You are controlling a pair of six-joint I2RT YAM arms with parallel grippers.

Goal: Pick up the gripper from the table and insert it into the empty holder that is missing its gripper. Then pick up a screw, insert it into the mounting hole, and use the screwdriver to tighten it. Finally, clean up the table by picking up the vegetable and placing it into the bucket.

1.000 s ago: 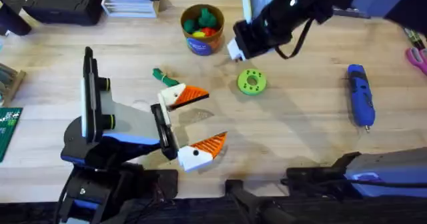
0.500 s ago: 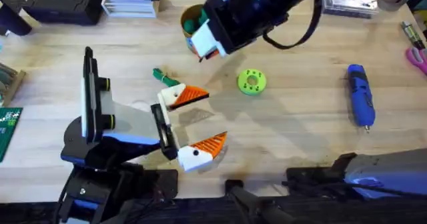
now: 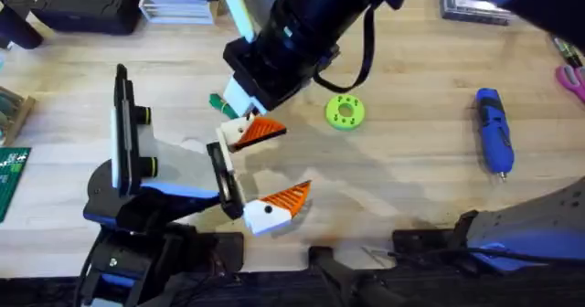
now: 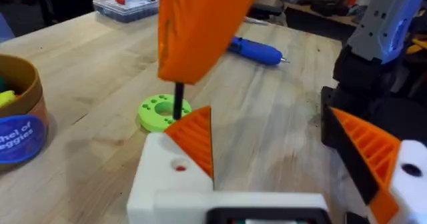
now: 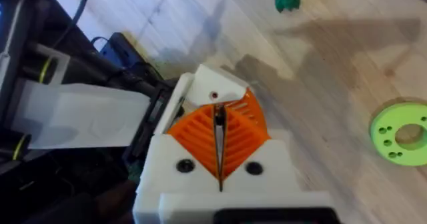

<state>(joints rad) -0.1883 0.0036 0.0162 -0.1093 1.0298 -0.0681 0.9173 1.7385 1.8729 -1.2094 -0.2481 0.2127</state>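
Note:
The orange ribbed gripper wedge (image 3: 266, 130) sits in the white holder (image 3: 236, 133) on the far finger of my left gripper (image 3: 272, 166), which stands open. My right gripper (image 3: 239, 104) hovers just above that holder, shut on a thin dark screw (image 4: 178, 108) that points down near the holder's small hole (image 4: 180, 165). The dark green vegetable (image 3: 218, 101) lies on the table just behind. The blue screwdriver (image 3: 492, 130) lies at the far right. In the left wrist view the bucket (image 4: 19, 121) stands at the edge; my right arm hides it from overhead.
A lime-green disc with holes (image 3: 345, 111) lies right of the holder. Pink-handled scissors (image 3: 572, 80) sit at the right edge. Black cases and boxes (image 3: 82, 1) line the back left, and a green circuit board (image 3: 11, 174) lies at the left edge.
My right arm has swept from beside the bucket at the back, leftward and forward, to above the left gripper's far finger. The left arm has stayed still.

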